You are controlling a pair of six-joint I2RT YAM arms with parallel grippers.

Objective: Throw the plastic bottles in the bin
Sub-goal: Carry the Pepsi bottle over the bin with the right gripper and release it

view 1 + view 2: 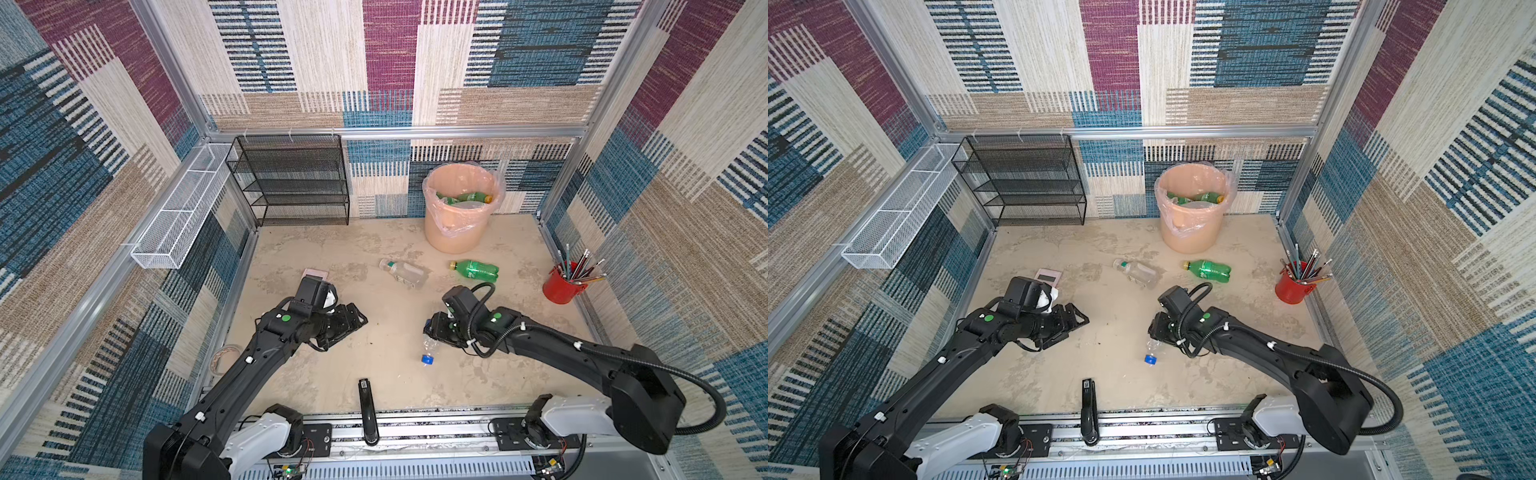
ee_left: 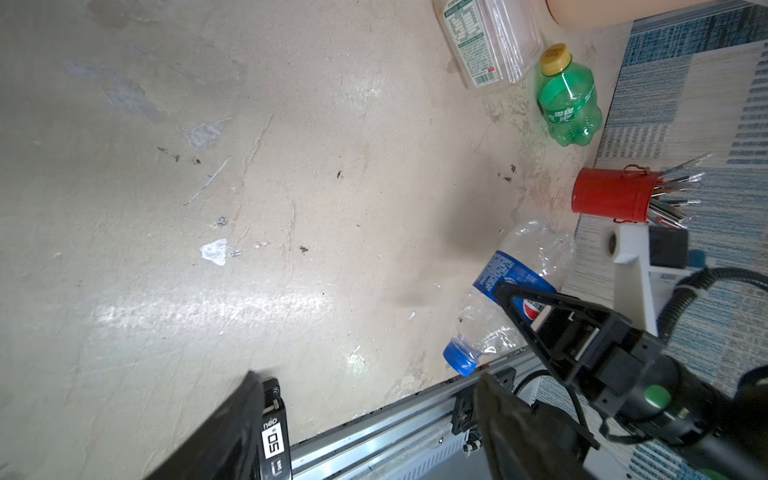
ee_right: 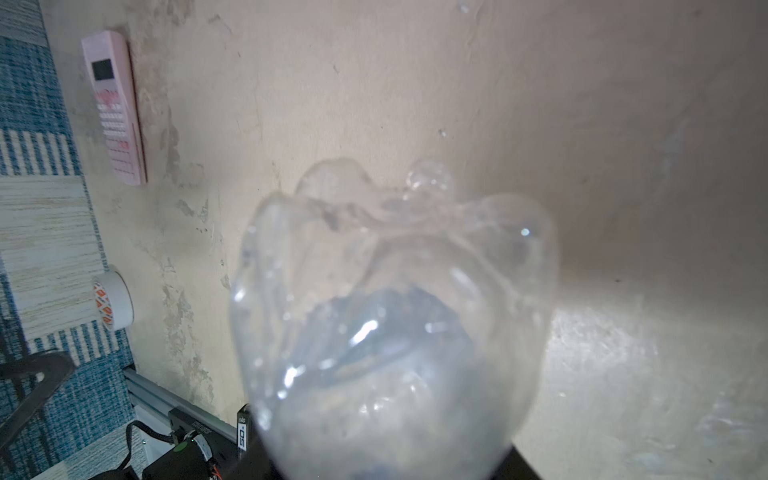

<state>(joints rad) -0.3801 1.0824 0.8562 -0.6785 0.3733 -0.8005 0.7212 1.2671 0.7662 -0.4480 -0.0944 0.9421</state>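
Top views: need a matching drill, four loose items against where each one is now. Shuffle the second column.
Things:
1. crumpled clear plastic bottle with blue cap
2. green plastic bottle with yellow cap, on the table
3. clear plastic bottle with white cap
4. black stapler

Places:
A. near edge, one end over the metal rail
B. lying nearest the red pencil cup
C. between the jaws of the right gripper
D. lying mid-table, left of the green one in both top views

Pairs: 1-C, 2-B, 3-D, 4-A

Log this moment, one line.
right gripper: gripping blue-capped bottle; left gripper: jaws apart; loose: white-capped bottle, green bottle; bin: green bottles
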